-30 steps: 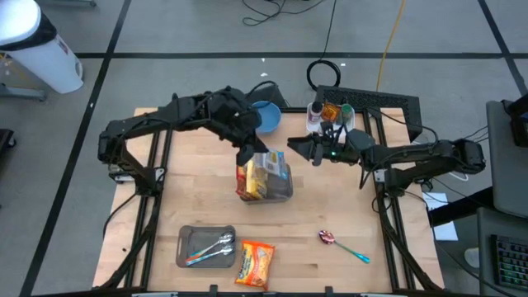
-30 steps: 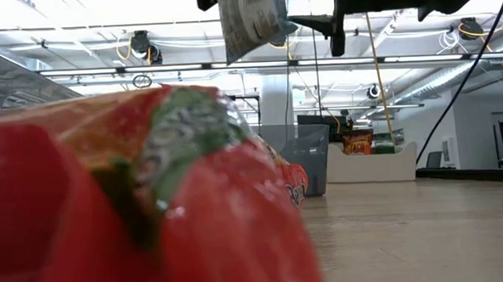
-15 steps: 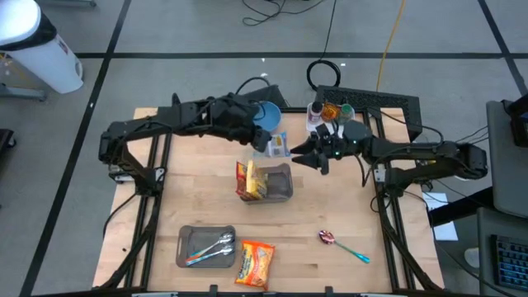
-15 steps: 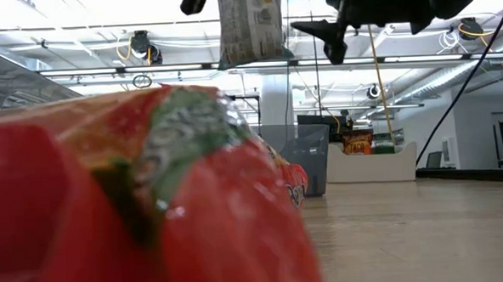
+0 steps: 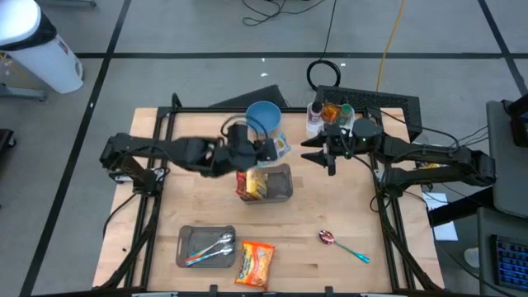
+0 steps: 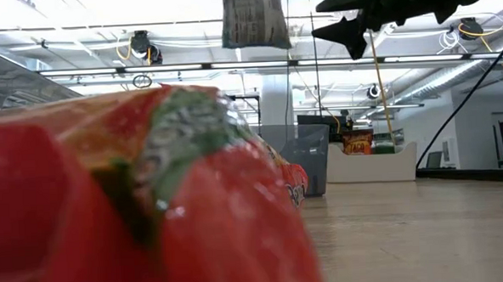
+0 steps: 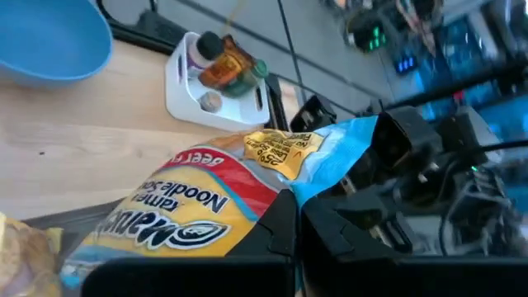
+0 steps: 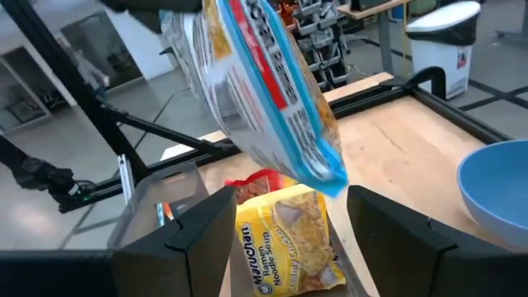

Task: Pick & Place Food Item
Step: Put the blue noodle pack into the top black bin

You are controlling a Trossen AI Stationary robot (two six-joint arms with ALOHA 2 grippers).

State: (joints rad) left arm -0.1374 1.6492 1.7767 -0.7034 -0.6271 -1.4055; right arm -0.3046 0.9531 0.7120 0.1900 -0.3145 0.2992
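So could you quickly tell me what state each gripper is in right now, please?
Left gripper: closed on the ramen noodle packet, held in the air.
Right gripper: open, empty, facing the packet.

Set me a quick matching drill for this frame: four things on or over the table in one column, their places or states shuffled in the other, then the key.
Things
1. ramen packet
2. blue bowl
3. spoon with a red bowl
4. right pincer

Places or states
A. lying on the bare wood at the table's near right
B. open, facing the packet in the air
C. held up in the shut left pincer
D. at the table's far edge, empty

Pairs: 1-C, 2-D, 3-A, 4-B
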